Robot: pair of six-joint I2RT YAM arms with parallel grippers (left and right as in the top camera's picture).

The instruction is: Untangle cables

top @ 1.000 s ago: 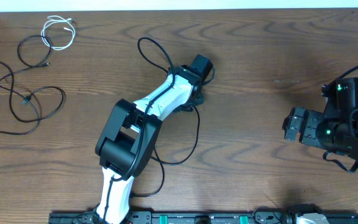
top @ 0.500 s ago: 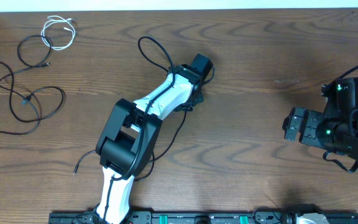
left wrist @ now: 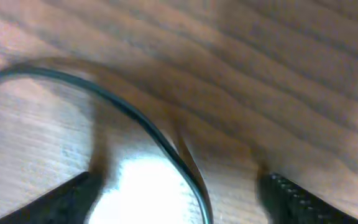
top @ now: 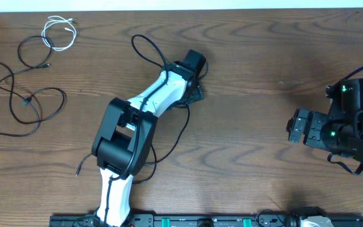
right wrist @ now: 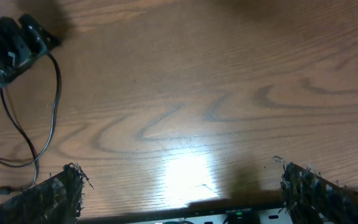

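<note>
While the wood table (top: 263, 50) fills the overhead view, the biggest thing on it is the left arm (top: 128, 135), white & black. It stretches from the near edge up to the far centre. The right arm (top: 348, 123) is folded at the right edge, well apart from any cord.

A long black cable (top: 145, 47) makes a loop at the far centre, just left of the left arm's wrist. It then runs along the top of the arm to its base. Another black cable curves down the arm's right side, passes under the arm & ends in a small plug at near left, by the arm's base. More black cables (top: 27, 104) lie in loose loops at far left, w/ a short white cable (top: 58, 33) coiled beside them, nearest the far edge. All of these are well apart from both arms.

The left gripper (left wrist: 179, 196) is low over the wood w/ jaws spread wide. The black cable lies on the table between them, not pinched. The right gripper (right wrist: 185, 193) has jaws spread wide too, w/ only bare wood between them; it points left, toward the table centre.
</note>
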